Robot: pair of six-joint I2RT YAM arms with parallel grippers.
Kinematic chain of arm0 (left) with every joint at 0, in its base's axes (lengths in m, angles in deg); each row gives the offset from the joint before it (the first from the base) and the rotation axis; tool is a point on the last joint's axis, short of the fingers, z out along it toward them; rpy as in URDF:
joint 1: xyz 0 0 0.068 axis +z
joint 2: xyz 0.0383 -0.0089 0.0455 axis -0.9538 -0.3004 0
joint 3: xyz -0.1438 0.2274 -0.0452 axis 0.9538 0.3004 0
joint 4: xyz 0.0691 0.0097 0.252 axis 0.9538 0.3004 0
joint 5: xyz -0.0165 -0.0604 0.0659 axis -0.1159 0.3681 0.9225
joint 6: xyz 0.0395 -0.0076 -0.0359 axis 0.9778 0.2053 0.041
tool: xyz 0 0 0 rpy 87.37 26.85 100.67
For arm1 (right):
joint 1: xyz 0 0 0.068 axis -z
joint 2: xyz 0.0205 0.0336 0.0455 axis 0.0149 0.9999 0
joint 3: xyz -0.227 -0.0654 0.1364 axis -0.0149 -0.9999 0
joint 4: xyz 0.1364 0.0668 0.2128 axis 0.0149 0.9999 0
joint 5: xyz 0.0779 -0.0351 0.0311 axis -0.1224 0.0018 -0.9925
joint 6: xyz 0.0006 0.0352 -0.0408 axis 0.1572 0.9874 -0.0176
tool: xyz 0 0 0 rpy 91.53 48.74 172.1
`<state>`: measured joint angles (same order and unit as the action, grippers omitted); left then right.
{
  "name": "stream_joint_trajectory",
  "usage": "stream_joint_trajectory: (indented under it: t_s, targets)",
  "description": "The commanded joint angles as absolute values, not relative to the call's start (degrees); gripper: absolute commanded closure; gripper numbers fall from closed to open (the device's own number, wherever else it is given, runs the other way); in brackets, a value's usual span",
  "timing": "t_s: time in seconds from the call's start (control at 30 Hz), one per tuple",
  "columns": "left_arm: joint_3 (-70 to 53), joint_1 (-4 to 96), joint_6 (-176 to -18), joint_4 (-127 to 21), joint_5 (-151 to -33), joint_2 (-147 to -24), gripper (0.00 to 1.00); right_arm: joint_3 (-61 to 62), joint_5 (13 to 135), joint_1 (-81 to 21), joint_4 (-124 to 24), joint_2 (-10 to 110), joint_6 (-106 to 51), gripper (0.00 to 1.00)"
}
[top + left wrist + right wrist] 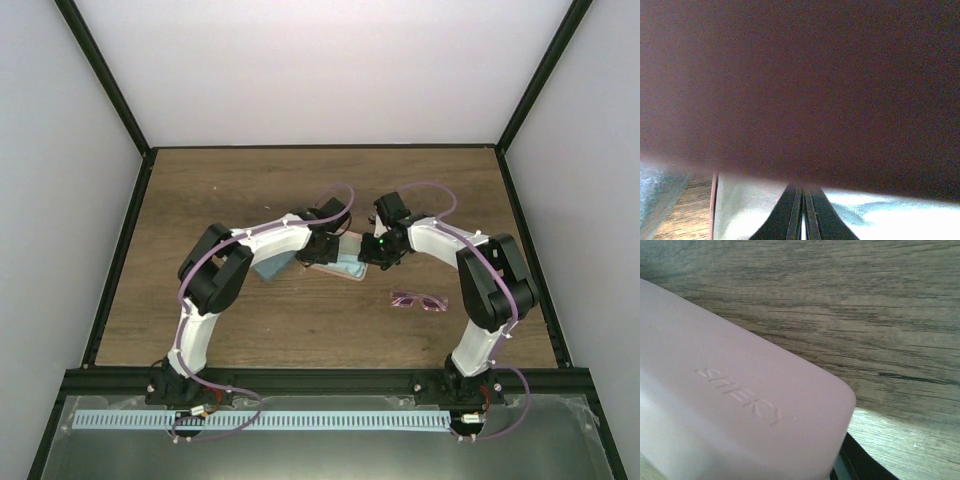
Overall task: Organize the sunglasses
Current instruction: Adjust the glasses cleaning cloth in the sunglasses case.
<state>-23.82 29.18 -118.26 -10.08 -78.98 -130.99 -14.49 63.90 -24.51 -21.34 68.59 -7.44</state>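
Note:
The pinkish-purple sunglasses lie on the table, to the right of both grippers and apart from them. The red-lensed pair is hidden. A pink case lies at the table's middle with both grippers on it. My left gripper is at its left part. In the left wrist view its fingers are pressed together under a dark reddish surface, above pale blue cloth. My right gripper is at the case's right end. The case fills the lower left of the right wrist view, with one dark finger against its side.
A pale blue cloth lies half under the left arm, beside the case. Another blue-grey patch shows at the case. Black frame rails border the wooden table on the left, right and near sides.

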Motion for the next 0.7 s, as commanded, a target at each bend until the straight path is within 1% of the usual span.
stream_joint_trajectory:
  t_s: [0.0, 0.37, 0.67]
  targets:
    - [-21.77, 28.56, -118.16, -9.68, -79.34, -133.9, 0.96, -13.45, 63.63, -24.96, -21.8, 68.89, -7.56, 0.76]
    - [-25.83, 28.59, -117.6, -7.98, -78.34, -130.28, 0.96, -14.06, 63.69, -25.2, -22.31, 69.08, -7.4, 0.76]
    - [-25.79, 28.6, -117.43, -6.73, -76.22, -129.07, 0.96, -14.5, 63.67, -25.2, -22.35, 69.45, -7.72, 0.76]
